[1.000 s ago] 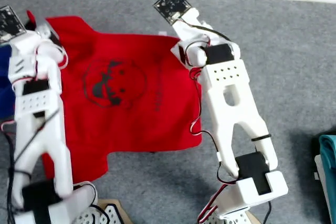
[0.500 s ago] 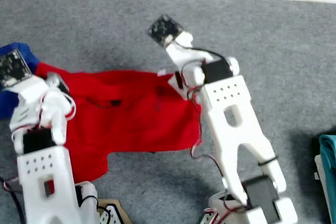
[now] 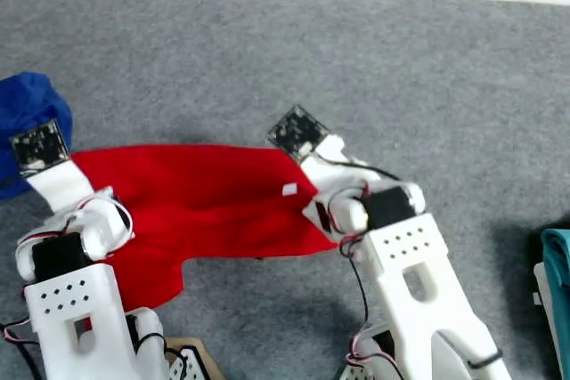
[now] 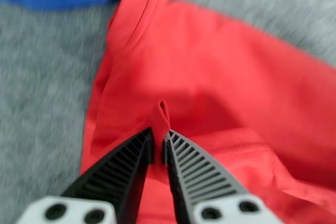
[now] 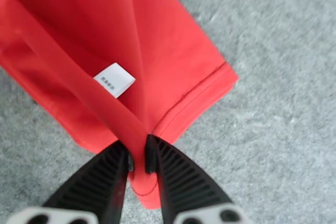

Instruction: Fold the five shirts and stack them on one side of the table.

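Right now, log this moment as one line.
left gripper: shut on red fabric shirt | right gripper: shut on same shirt | crumpled blue shirt: lying beside it

The blue shirt [image 3: 22, 109] and teal cloth [image 3: 559, 260] run past the high view's edges.

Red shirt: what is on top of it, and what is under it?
On the red shirt lies a small white label; the left gripper and right gripper each pinch its cloth. Grey table surrounds it; anything beneath is covered.

Overhead; wrist cameras close over shirt [image 3: 205, 202]
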You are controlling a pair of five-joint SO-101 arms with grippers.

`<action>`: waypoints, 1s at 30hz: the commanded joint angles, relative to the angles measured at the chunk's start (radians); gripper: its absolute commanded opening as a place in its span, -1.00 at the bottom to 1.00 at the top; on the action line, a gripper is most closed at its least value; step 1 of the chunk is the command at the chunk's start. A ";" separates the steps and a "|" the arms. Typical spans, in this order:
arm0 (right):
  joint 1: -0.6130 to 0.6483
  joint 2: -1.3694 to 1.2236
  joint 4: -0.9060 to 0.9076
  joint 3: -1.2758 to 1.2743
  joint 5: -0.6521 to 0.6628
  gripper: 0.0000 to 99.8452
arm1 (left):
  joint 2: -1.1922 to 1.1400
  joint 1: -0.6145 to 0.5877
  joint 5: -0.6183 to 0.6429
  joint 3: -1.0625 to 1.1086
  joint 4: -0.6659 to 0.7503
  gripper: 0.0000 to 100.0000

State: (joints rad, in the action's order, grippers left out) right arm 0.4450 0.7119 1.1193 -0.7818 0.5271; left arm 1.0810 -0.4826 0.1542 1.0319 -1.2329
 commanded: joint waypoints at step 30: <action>0.024 0.070 -0.033 -0.054 -0.055 -0.78 | 0.022 -0.154 -0.006 0.007 -0.141 -0.01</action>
State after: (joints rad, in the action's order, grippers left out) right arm 0.4572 0.7580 1.1193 -0.8539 0.5224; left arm 1.0856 -0.6007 0.1496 1.1055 -1.3694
